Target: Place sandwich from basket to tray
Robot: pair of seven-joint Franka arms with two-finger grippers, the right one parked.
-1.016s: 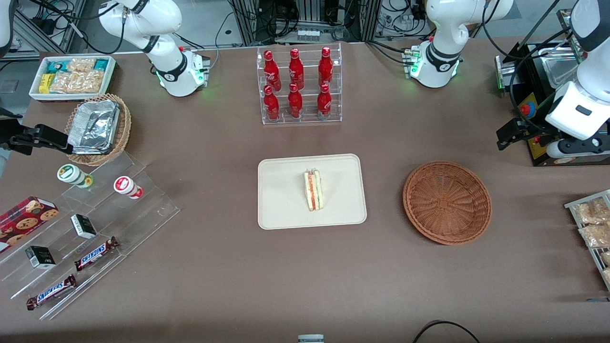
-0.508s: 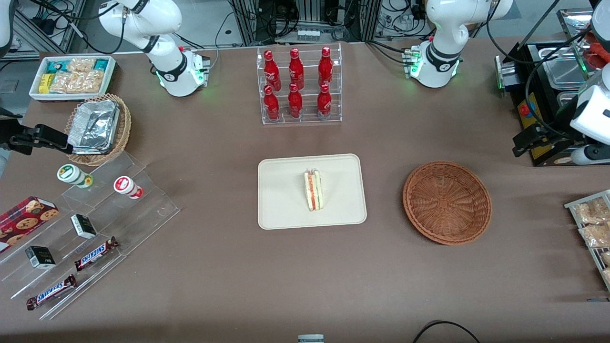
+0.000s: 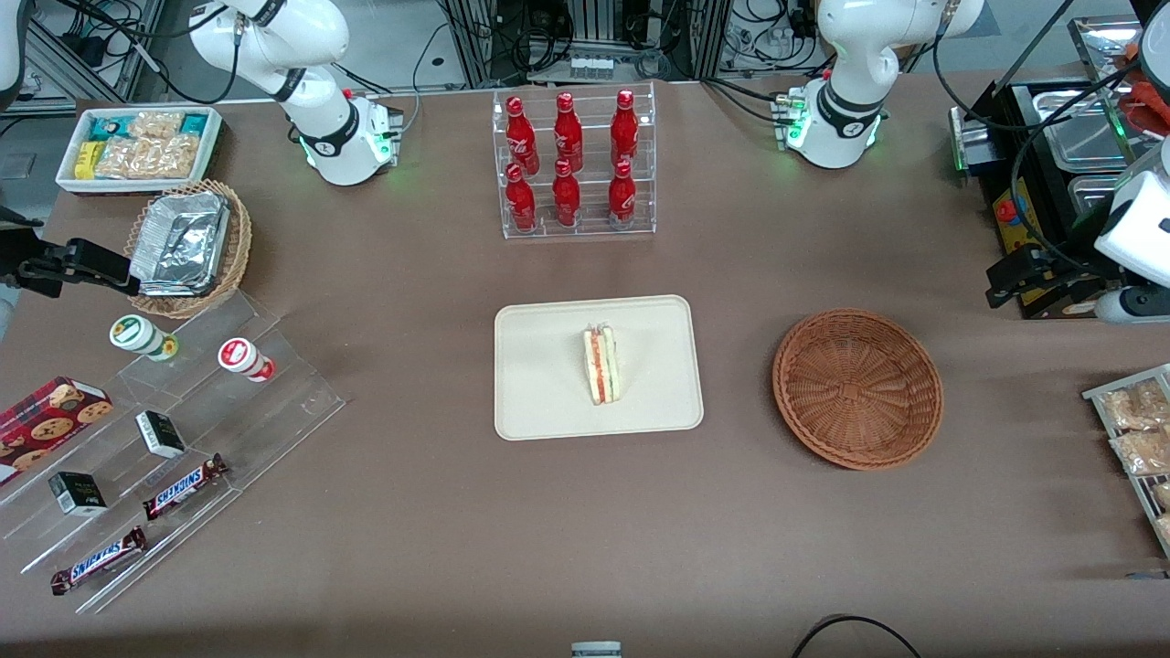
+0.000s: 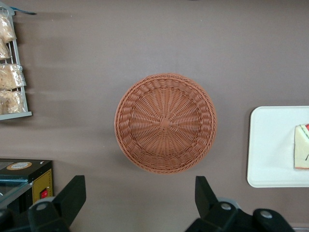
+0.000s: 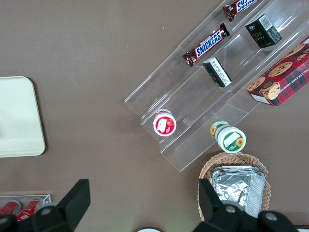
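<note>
The sandwich (image 3: pixel 600 366), a pale wedge with a red and green filling edge, lies in the middle of the cream tray (image 3: pixel 548 402). The reddish-brown wicker basket (image 3: pixel 857 388) beside the tray has nothing in it. My left gripper (image 3: pixel 1005 279) hangs high at the working arm's end of the table, off to the side of the basket and next to a black box. In the left wrist view the gripper (image 4: pixel 139 198) is open with nothing between its fingers (image 4: pixel 72 193). That view looks down on the basket (image 4: pixel 165 123), the tray's edge (image 4: pixel 270 145) and part of the sandwich (image 4: pixel 303 153).
A clear rack of red bottles (image 3: pixel 573 164) stands farther from the front camera than the tray. The black box with metal pans (image 3: pixel 1024 183) and a rack of snack packets (image 3: pixel 1133 429) sit at the working arm's end. Acrylic shelves with snacks (image 3: pixel 164 439) fill the parked arm's end.
My left gripper has drawn back sideways toward the working arm's end of the table, most of it in the first half second. The sandwich, tray and basket have not moved.
</note>
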